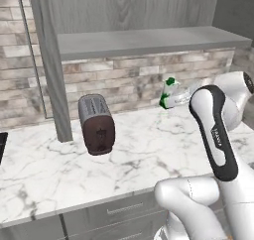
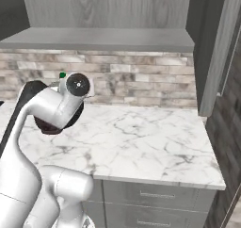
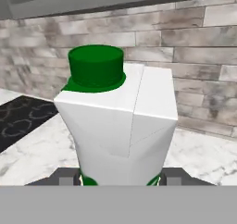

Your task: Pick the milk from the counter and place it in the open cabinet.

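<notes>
My pincer (image 3: 120, 177) clamps the milk (image 3: 118, 121) at its green base, carton upright betw. fingers, lifted clear of the table (image 1: 149, 145). Cabinet (image 1: 149, 40) shelf sits above and ahead; upright hold should suit setting it down there.

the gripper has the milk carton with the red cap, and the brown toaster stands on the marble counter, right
Not quite: the cap is green, not red, as the hand view shows. The rest holds: the gripper is closed on the milk carton at its base, and the brown toaster stands on the marble counter.
</notes>
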{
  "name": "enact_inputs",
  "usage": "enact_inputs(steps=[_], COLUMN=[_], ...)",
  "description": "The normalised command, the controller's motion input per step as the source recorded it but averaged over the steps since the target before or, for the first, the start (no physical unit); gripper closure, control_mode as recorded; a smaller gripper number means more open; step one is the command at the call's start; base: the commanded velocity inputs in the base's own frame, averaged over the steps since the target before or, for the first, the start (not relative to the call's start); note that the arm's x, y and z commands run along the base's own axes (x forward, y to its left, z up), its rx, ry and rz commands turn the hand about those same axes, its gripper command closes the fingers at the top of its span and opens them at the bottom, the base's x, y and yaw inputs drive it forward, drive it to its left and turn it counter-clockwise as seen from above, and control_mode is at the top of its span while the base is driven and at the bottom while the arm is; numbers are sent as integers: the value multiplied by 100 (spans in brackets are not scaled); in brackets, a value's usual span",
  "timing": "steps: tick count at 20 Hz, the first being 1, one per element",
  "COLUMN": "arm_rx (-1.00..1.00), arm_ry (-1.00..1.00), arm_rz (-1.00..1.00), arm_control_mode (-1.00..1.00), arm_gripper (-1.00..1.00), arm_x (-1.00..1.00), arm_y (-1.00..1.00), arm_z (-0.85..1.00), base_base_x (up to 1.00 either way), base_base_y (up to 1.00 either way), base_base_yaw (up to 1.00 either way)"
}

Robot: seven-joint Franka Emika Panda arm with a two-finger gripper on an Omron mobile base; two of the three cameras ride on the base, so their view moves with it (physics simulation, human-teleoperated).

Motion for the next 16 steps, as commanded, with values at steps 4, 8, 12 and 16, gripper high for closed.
enact_inputs(steps=[4,8,12,16], arm_rx=[-14,-13,-5,-1], arm_ry=[2,8,0,-1], arm_rz=[-72,-61,-52,-28], arm_control_mode=[-100,-100,-100,-100], arm_gripper=[100,100,100,100], arm_x=[0,-10,-32,-6], arm_y=[-26,-18,-1,1], arm_z=[85,86,84,99], base_base_x=[0,0,0,0], base_base_y=[0,0,0,0], base_base_yaw=[0,0,0,0])
